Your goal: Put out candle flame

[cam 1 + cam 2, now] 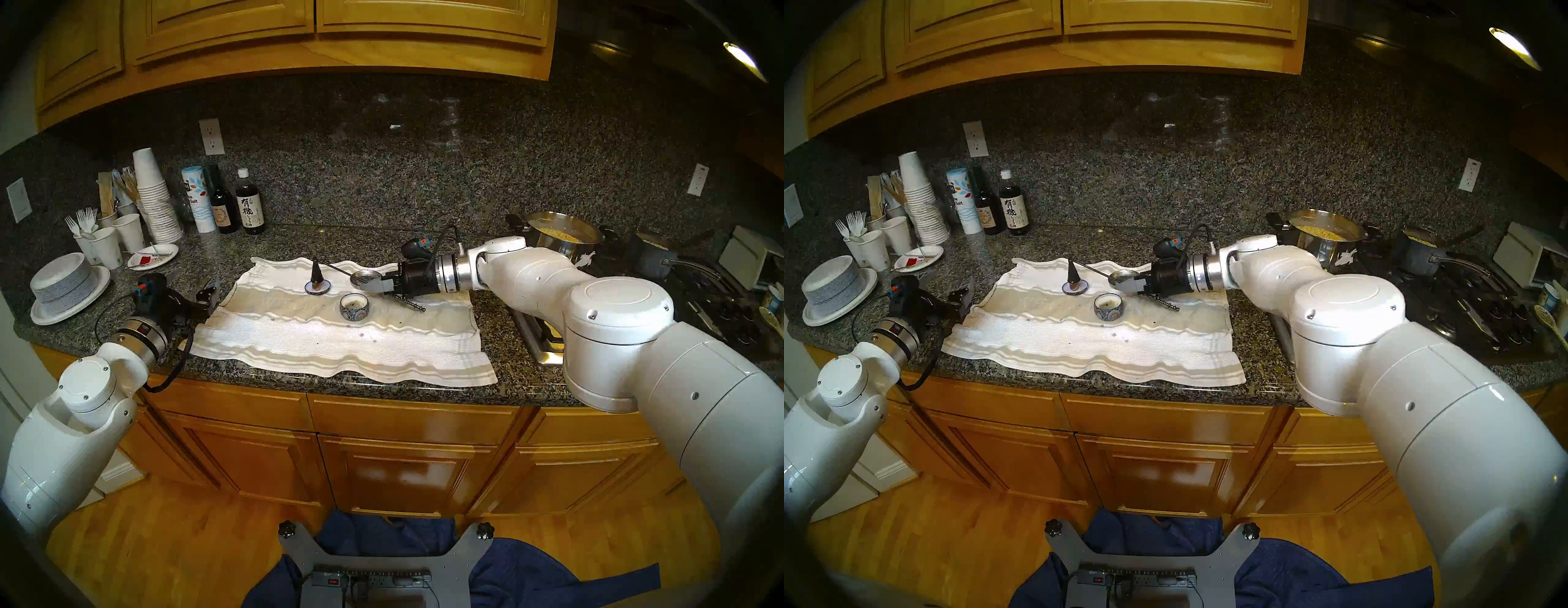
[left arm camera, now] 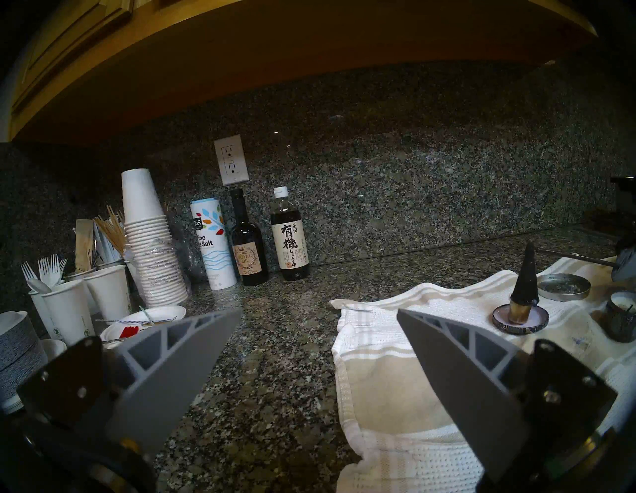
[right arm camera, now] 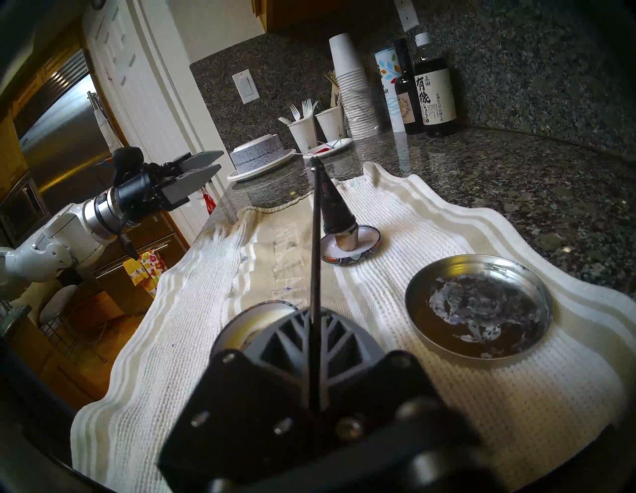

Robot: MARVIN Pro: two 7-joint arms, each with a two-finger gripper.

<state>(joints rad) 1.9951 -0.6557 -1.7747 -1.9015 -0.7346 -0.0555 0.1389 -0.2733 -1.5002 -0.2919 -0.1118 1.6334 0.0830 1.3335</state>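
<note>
Your right pincer (image 1: 375,285) is clenched on the thin rod handle of the candle snuffer (image 3: 335,206); in the right wrist view the rod runs straight out from between the closed fingers. The snuffer's black cone sits at the far end of that rod, directly ahead of the pincer, seated down over a small candle (image 3: 346,239) standing on a little patterned saucer (image 3: 368,253). No flame visible there; the cone hides the wick.

Just under and slightly robot-left of the pincer tips is a patterned candle bowl (image 1: 354,307), wax inside, no flame visible. To the pincer's other side, nearly touching it, lies a shallow metal lid (image 3: 478,306) with residue in it. All of this rests on the striped white towel (image 1: 339,339) on the granite countertop (image 1: 424,237).

Your left pincer (image 2: 318,344) is released, fingers wide apart, hovering over the towel's left edge, well apart from the snuffer.
</note>
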